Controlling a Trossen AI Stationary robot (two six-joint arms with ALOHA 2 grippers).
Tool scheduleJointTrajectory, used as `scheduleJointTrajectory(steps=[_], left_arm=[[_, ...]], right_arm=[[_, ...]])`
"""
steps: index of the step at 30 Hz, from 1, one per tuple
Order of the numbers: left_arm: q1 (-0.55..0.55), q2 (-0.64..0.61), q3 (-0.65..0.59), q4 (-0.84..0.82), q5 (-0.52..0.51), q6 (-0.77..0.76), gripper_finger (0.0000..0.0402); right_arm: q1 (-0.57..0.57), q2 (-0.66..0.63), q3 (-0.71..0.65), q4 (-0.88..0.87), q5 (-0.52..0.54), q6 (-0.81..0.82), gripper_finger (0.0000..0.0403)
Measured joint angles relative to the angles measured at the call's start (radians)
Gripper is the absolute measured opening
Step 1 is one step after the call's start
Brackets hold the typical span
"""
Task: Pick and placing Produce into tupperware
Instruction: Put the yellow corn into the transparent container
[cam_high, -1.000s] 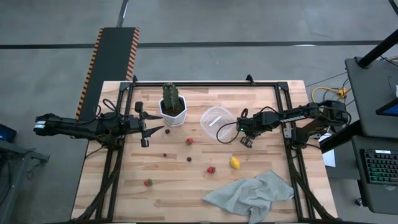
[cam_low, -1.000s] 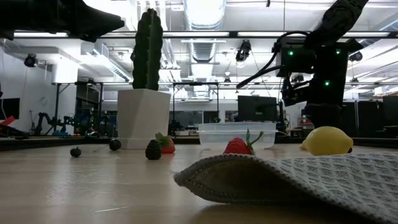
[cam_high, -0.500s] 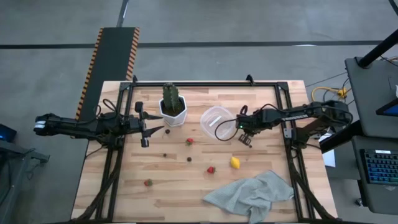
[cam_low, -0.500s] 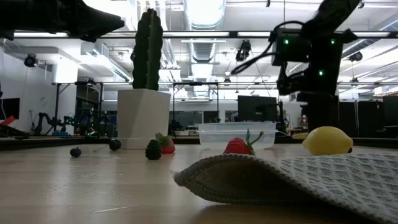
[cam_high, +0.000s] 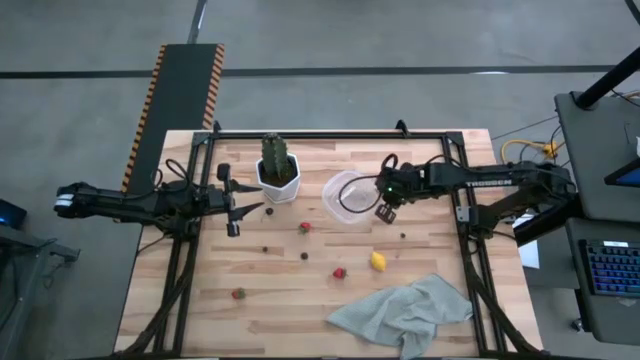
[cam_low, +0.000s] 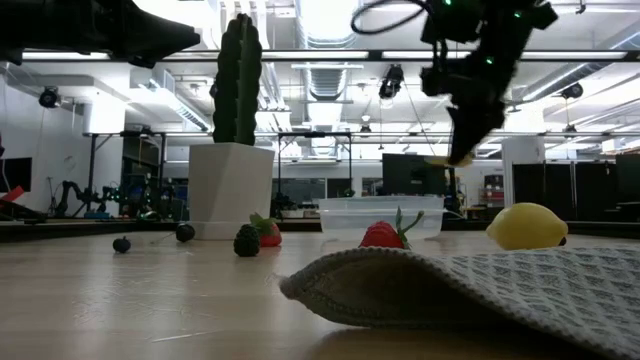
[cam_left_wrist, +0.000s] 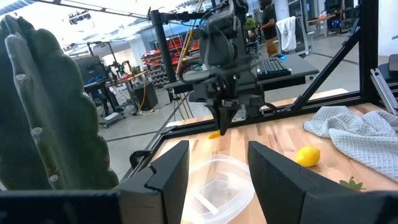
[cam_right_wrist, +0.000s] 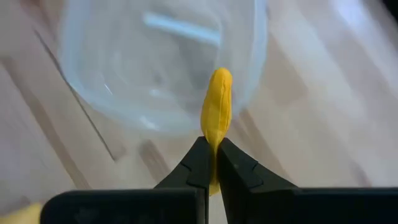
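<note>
— R gripper (cam_high: 384, 211)?

— Up off the table, centre-right of the high view, fingers clamped on a yellow banana piece (cam_right_wrist: 216, 112), right at the clear tupperware (cam_high: 346, 196)'s right edge.

— L gripper (cam_high: 236, 207)?

— Parked left of centre, beside the cactus pot (cam_high: 278, 181), fingers apart, holding nothing.

— Rest of the produce?

— On the wood, lower middle: lemon (cam_high: 377, 261) near the grey cloth (cam_high: 405, 311), strawberries (cam_high: 305, 227) spread below the pot, tiny dark berries (cam_high: 266, 249) btwn them.
</note>
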Motion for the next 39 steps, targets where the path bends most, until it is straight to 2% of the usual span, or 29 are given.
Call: scheduleJointTrajectory(steps=[5,21,28,39], left_arm=[[0.0,-0.001,0.0,0.0,0.0,0.0,0.0151],[0.0,0.0,0.0,0.0,0.0,-0.001,0.0151],[0.0,0.0,-0.005,-0.001,0.0,-0.003,0.0151],[0.0,0.001,-0.007,0.0,0.0,-0.004,0.0151]], right_arm=[[-0.008,0.079,0.076,0.082,0.0,-0.138,0.0011],[-0.119,0.451,0.298,0.078,-0.015,-0.38,0.0011],[-0.157,0.523,0.318,0.08,-0.037,-0.412,0.0011],[-0.173,0.52,0.314,0.112,-0.038,-0.409,0.0028]])
